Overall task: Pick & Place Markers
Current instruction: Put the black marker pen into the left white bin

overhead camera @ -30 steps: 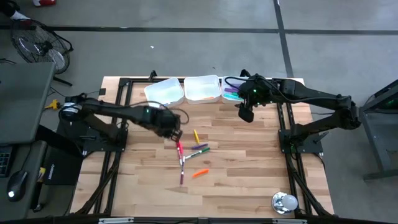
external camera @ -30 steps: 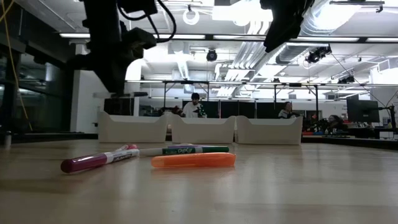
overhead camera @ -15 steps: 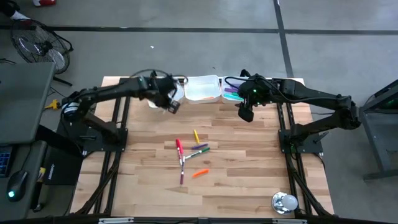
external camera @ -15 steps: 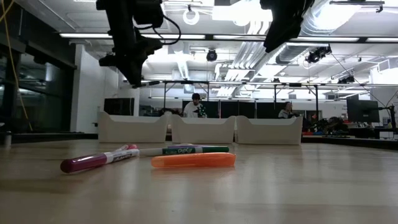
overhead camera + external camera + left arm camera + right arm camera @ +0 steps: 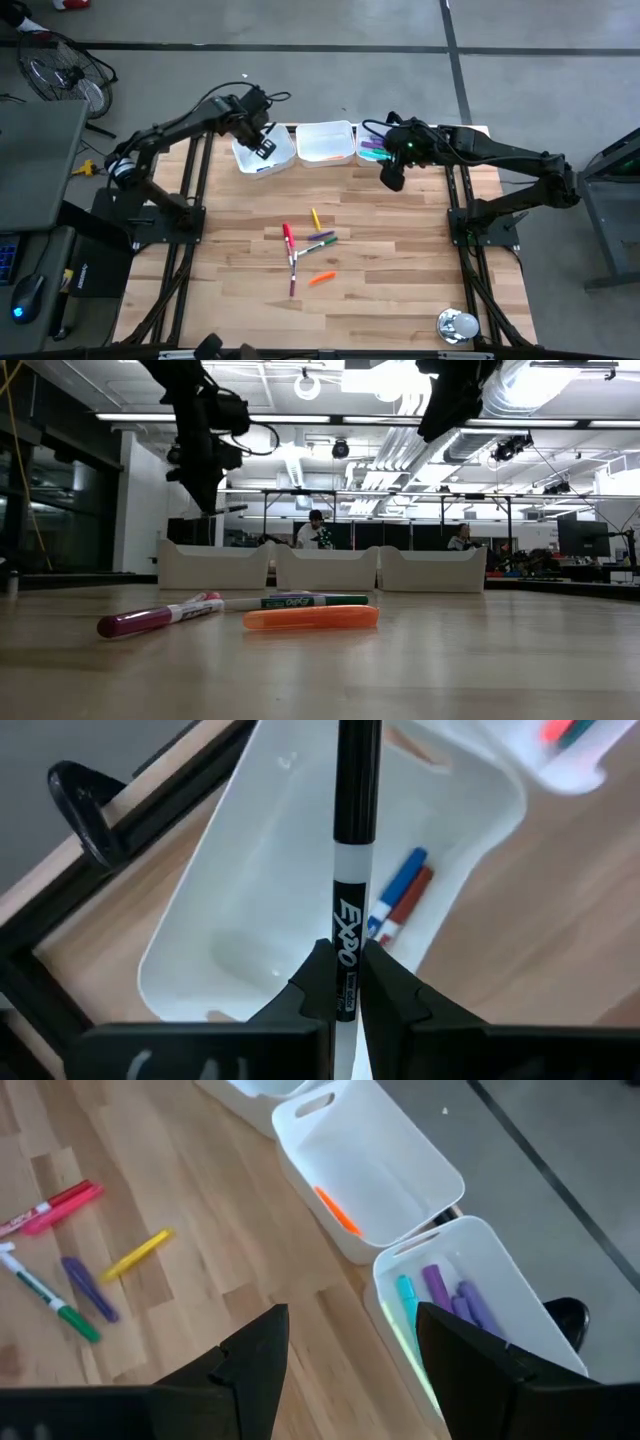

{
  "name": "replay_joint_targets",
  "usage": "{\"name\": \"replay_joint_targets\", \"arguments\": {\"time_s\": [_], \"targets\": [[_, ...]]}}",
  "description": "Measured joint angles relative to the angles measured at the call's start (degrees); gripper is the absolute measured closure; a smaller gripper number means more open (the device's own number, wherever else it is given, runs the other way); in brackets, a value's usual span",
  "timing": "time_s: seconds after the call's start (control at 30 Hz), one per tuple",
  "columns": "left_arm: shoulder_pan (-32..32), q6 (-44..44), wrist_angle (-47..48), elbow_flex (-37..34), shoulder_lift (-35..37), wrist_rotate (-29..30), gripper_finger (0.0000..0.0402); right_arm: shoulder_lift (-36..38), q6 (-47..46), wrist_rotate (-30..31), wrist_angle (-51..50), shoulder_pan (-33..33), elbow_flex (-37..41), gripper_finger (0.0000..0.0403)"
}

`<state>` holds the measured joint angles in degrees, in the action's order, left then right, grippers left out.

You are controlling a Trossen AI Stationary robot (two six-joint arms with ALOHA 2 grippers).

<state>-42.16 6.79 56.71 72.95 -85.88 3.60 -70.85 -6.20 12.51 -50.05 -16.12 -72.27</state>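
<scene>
A: The room behind was a wide workshop under ceiling lights, and the wooden table [image 5: 400,300] filled the middle. Three white trays sat along its far edge: the left tray [image 5: 280,160], the middle tray [image 5: 325,150] and the right tray [image 5: 520,1280].

B: And the arms?

A: The left gripper [image 5: 340,982] hung over the left tray, clamped shut on a black marker [image 5: 352,870] low on its white barrel. The right gripper [image 5: 350,1350] waited near the right tray, fingers spread, holding nothing.

B: How would the markers handle?

A: Light, stiff and smooth, I judged, so apt to roll or swivel; a pinch across the middle of the barrel looked safest. Six more loose markers [image 5: 305,255] lay near the table's centre, some touching.

B: Anything unclear?

A: The black marker's far end was cut off. The left tray held a blue marker [image 5: 400,885] and a red marker [image 5: 408,903]; the right tray's contents were partly hidden.
</scene>
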Motion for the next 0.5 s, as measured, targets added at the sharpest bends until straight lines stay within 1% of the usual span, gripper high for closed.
{"name": "replay_joint_targets", "arguments": {"time_s": [0.1,0.23,0.5], "targets": [[-0.01,-3.98,0.04,0.0,-2.1,0.24,0.0384,0.0,0.0,1.21,0.78,0.0,0.0,0.0194],[0.16,-9.19,0.03,0.0,-4.93,2.15,0.0384,0.0,-0.02,2.16,1.43,0.0,0.0,0.0194],[0.16,-17.13,-0.15,-0.02,-11.11,6.08,0.0384,0.0,-0.94,2.15,1.43,0.0,0.0,0.0194]]}}
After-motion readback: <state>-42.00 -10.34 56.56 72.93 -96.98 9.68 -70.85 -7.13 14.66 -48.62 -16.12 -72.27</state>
